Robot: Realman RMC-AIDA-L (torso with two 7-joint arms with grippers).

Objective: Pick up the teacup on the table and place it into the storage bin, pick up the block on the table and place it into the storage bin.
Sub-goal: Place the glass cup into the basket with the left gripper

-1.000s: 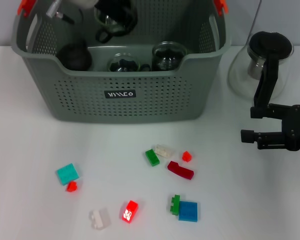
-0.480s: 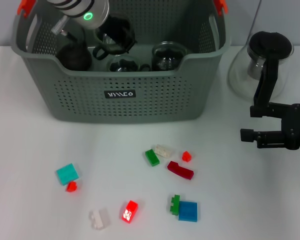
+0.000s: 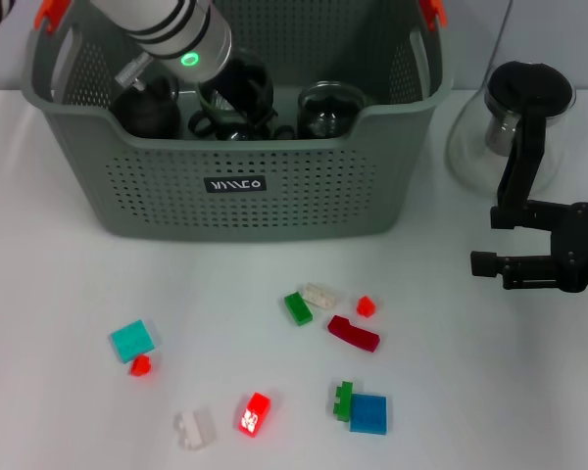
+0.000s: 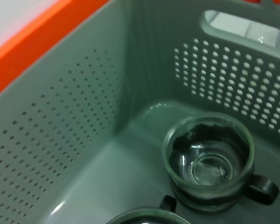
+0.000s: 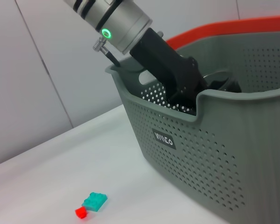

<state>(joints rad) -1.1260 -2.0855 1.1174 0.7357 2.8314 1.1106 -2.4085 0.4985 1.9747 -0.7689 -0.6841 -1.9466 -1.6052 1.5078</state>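
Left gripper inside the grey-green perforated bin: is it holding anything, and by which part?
It is holding a glass teacup; by which part cannot be told. The left gripper reaches into the grey-green perforated storage bin among glass teacups, its fingers hidden. The right gripper holds nothing.

Left arm (image 5: 163, 56) reaching into storage bin (image 5: 214, 154), fingers apparently hidden.

The left arm (image 3: 171, 29) is showing a silver-white cylindrical casing with black bands and a glowing green ring light, ending in black. The right gripper (image 3: 490, 240), at three o'clock, is showing matte black, angular links.
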